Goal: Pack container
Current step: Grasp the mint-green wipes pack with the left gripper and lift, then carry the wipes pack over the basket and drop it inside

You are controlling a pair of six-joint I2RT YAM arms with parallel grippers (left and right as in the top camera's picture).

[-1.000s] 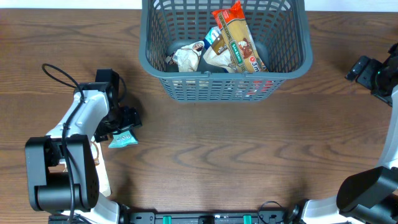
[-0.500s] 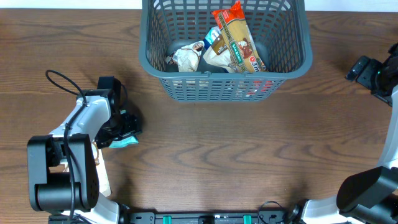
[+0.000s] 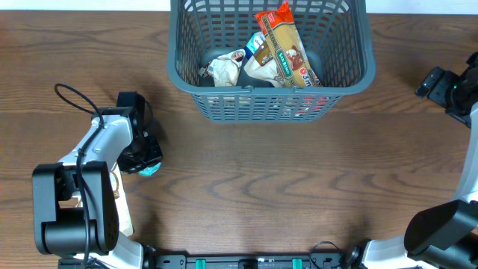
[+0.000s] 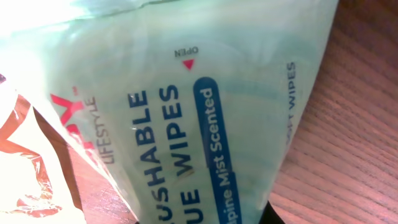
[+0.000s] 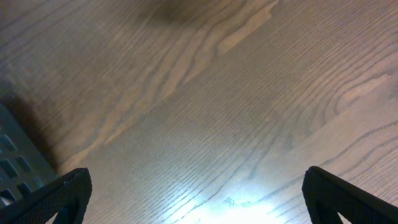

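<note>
The container point(image 3: 269, 88), a dark grey-blue slotted basket, stands at the back middle of the table. It holds an orange pasta packet point(image 3: 284, 48) and a crumpled white packet point(image 3: 222, 69). At the left, my left gripper point(image 3: 142, 158) is down on the table, shut on a pale teal flushable-wipes packet point(image 3: 151, 169). That wipes packet point(image 4: 186, 112) fills the left wrist view, pinched at the bottom of the frame by the left gripper point(image 4: 205, 214). My right gripper point(image 3: 437, 82) hovers at the far right edge, away from the basket. The right gripper point(image 5: 205, 205) is open over bare wood.
A white packet with brown print point(image 4: 25, 174) lies beside the wipes packet on the left. A corner of the basket point(image 5: 12, 162) shows at the left of the right wrist view. The left arm's cable point(image 3: 71, 93) loops over the table.
My left gripper has come down over the wipes packet and shut on it; most of the packet is now hidden under it from above. The right arm has not moved.
</note>
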